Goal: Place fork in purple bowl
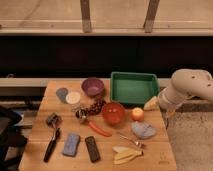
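Note:
The fork [128,140] is thin and silvery and lies on the wooden table [165,152] at the front right, between the red-orange bowl [113,113] and a peeled banana [125,154]. The purple bowl [93,86] stands at the back of the table, left of the green bin [133,87]. My white arm [187,86] reaches in from the right. My gripper [166,111] hangs by the table's right edge, well to the right of the fork and above table height. It holds nothing that I can see.
A carrot [98,129], grapes [92,107], a black-handled tool [51,142], a blue sponge [71,144] and a black bar [92,148] lie left of the fork. An orange fruit [137,114] and a grey-blue cloth [144,130] lie at the right.

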### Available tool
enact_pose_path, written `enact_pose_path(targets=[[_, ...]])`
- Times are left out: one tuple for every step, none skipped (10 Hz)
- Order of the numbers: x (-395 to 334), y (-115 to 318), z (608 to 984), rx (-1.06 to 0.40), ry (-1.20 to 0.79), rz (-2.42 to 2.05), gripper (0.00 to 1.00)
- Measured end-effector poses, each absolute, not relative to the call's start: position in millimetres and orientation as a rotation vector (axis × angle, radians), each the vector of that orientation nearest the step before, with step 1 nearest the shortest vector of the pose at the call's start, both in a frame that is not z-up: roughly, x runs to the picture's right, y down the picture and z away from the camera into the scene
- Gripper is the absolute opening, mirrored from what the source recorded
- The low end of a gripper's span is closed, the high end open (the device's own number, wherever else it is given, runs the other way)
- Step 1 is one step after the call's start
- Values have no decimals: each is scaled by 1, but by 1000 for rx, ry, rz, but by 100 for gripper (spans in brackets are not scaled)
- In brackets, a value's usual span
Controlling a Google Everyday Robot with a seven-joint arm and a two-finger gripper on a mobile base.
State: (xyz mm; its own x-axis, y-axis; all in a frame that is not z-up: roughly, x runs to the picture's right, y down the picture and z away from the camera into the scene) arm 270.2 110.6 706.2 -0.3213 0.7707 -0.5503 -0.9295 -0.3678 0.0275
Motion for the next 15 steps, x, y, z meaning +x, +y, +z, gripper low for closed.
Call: enact_pose_path(targets=[[264,112,706,-570,406,1846,72],[253,113,708,-586,400,1801,72],[230,116,711,-615,396,1724,72],[207,119,715,-643,394,1656,72],[181,125,717,-677,388,1576,72],[157,133,716,-716,383,1492,72],[141,144,714,-768,385,1397,72],[128,153,710,-821,391,1297,72],[117,158,707,-855,390,1231,72],[116,161,706,-868,394,1202,72],[116,161,706,-869,395,1204,72],[115,161,706,-869,393,1201,72],[115,161,706,-870,394,1201,72],[112,166,708,-882,400,1195,72],[106,173,711,-890,402,1188,72]])
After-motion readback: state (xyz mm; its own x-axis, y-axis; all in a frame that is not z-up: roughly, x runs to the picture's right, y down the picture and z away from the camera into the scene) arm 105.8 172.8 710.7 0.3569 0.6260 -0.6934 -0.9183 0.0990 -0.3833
